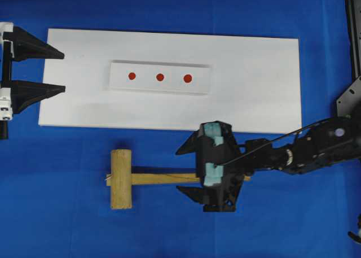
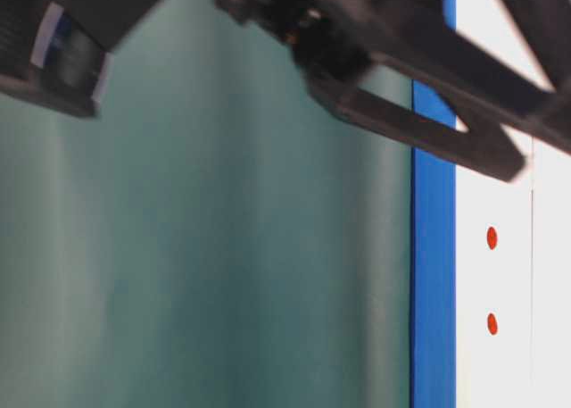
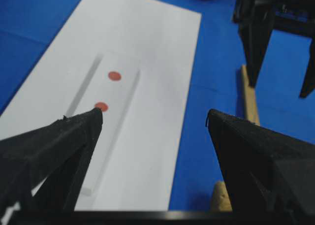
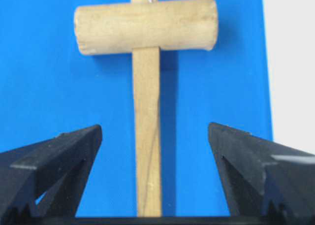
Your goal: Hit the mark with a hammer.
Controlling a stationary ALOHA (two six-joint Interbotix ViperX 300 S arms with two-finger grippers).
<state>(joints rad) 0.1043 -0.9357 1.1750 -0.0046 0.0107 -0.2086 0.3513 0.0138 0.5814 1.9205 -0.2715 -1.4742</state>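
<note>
1. Setting: robotics lab test station.
2. Evidence: table [image 1: 56,213] covered in plain blue cloth.
3. Evidence: white board [image 1: 254,88] carrying a strip with three red marks [image 1: 160,77].
4. Evidence: two robot arms.

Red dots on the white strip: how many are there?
3. The left red dot, the middle red dot and the right red dot lie in a row along the raised strip. None seems hidden.

Blue table [image 1: 56,213], white board [image 1: 254,83] lying flat on it, hammer [image 1: 120,179] beside the board's edge
</note>
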